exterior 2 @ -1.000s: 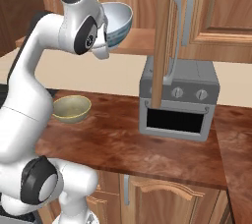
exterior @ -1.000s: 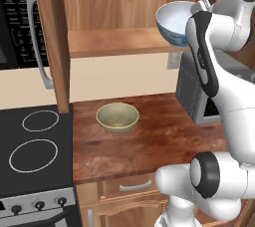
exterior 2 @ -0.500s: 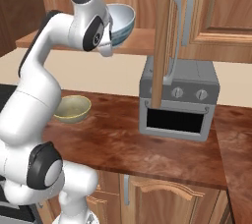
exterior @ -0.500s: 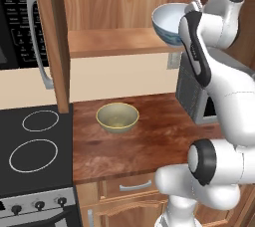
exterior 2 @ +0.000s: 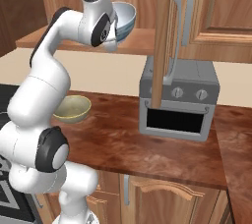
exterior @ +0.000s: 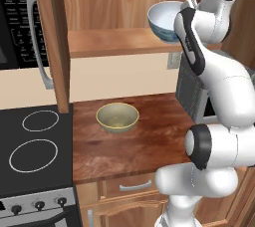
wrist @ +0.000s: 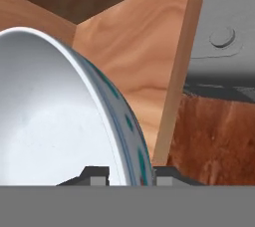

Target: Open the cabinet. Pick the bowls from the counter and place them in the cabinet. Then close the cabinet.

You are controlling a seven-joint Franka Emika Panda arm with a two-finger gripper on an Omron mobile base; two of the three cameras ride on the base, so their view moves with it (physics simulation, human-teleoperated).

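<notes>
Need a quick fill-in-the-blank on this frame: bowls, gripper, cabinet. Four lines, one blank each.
1. The gripper is shut on the rim of the ____ bowl.
2. The olive-yellow bowl sits on the ____.
3. The cabinet doors stand ____.
4. The held bowl is up at the level of the cabinet's ____.

Missing words: white; counter; open; shelf
</notes>
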